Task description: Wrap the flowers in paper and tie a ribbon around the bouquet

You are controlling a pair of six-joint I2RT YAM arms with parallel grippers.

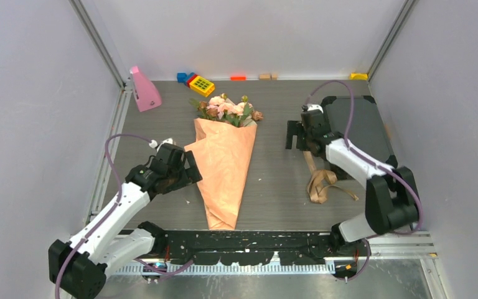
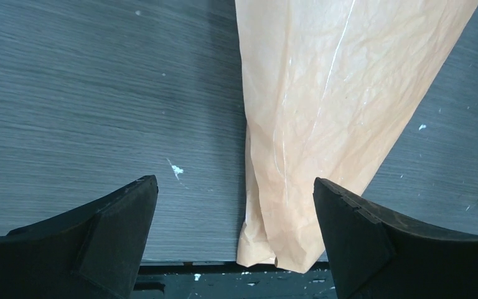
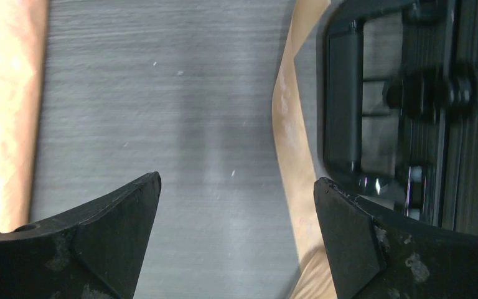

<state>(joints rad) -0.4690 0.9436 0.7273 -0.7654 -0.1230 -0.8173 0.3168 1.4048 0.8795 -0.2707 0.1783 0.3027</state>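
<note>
The bouquet lies in the middle of the table, pink flowers point(image 1: 227, 109) at the far end. Its peach-orange paper point(image 1: 224, 168) point(image 2: 323, 93) tapers to a crumpled tip at the table's near edge. No ribbon is around it. My left gripper point(image 1: 194, 168) point(image 2: 233, 182) is open just left of the cone, holding nothing; the tip shows between its fingers. The tan ribbon point(image 1: 320, 184) point(image 3: 286, 124) lies in a loose heap to the right of the cone. My right gripper point(image 1: 292, 136) point(image 3: 236, 180) is open and empty above the ribbon's far end, with the strip beside its right finger.
A black case point(image 1: 355, 121) point(image 3: 379, 93) sits at the right, close behind my right gripper. A pink wedge-shaped object point(image 1: 144, 90), a yellow toy point(image 1: 201, 85) and small blocks point(image 1: 238, 78) line the back wall. A black rail point(image 1: 243, 243) edges the table's front.
</note>
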